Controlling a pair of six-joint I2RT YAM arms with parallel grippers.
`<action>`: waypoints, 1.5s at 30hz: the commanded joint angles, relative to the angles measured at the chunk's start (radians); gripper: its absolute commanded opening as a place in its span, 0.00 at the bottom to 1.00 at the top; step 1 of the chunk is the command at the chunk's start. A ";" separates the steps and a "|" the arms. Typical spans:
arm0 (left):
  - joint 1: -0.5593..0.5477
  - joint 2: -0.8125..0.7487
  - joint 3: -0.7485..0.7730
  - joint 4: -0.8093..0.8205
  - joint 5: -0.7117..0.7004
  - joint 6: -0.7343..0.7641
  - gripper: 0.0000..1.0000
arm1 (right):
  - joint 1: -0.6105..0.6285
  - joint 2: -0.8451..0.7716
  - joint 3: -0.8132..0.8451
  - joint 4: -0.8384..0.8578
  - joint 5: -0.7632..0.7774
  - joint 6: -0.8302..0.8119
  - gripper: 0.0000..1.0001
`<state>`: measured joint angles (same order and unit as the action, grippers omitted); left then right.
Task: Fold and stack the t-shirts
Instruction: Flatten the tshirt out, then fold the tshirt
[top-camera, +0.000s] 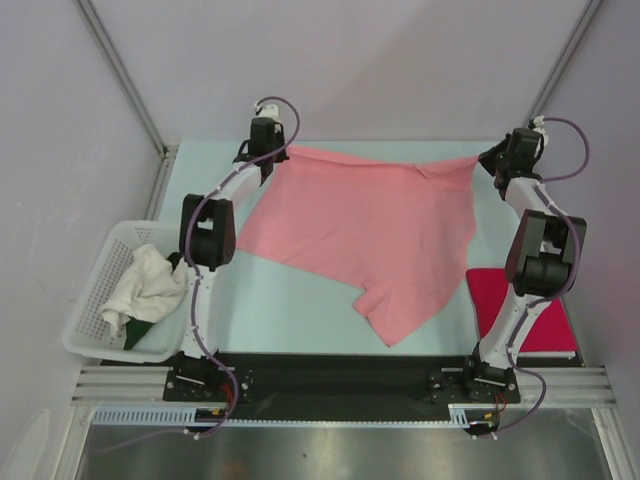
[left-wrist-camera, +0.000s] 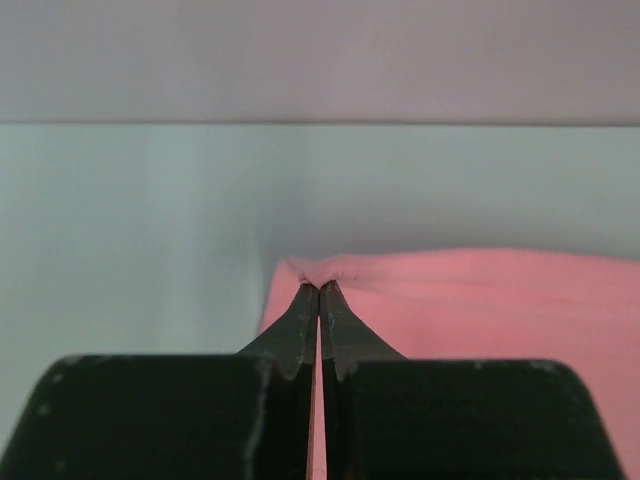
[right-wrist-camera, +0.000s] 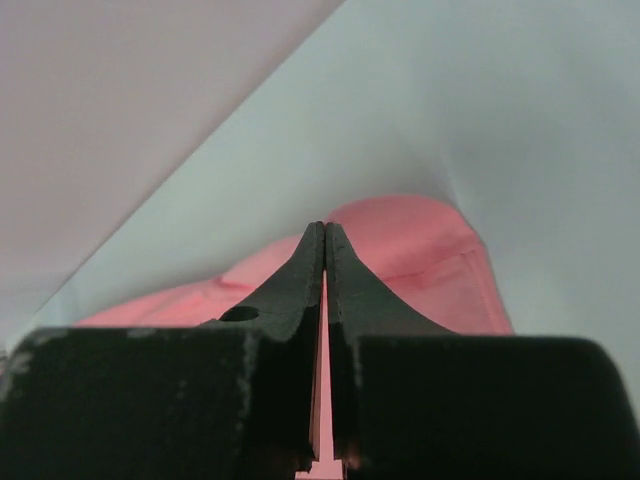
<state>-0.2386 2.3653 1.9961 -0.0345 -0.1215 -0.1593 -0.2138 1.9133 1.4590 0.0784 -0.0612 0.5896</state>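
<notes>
Pinching salmon-pink t-shirt (top-camera: 370, 230) by its far corners | left gripper (left-wrist-camera: 319, 287) clamped on left corner | right gripper (right-wrist-camera: 325, 226) clamped on right corner | cloth spread over counter (top-camera: 290, 300) | magenta-red t-shirt (top-camera: 490, 295) folded beside right arm

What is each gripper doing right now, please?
Left gripper: shut on the pink t-shirt.
Right gripper: shut on the pink t-shirt.
</notes>
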 joint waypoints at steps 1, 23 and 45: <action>0.065 0.043 0.108 0.079 0.138 -0.109 0.00 | 0.024 0.076 0.103 0.029 0.004 -0.025 0.00; 0.147 0.072 0.041 0.143 0.589 -0.493 0.00 | -0.059 -0.154 -0.006 -0.223 -0.012 0.030 0.00; 0.209 -0.135 -0.095 -0.082 0.576 -0.379 0.00 | -0.044 -0.323 -0.215 -0.364 -0.164 0.085 0.00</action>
<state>-0.0544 2.3005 1.9163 -0.0929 0.4564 -0.5755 -0.2501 1.6508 1.2537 -0.2584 -0.1974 0.6800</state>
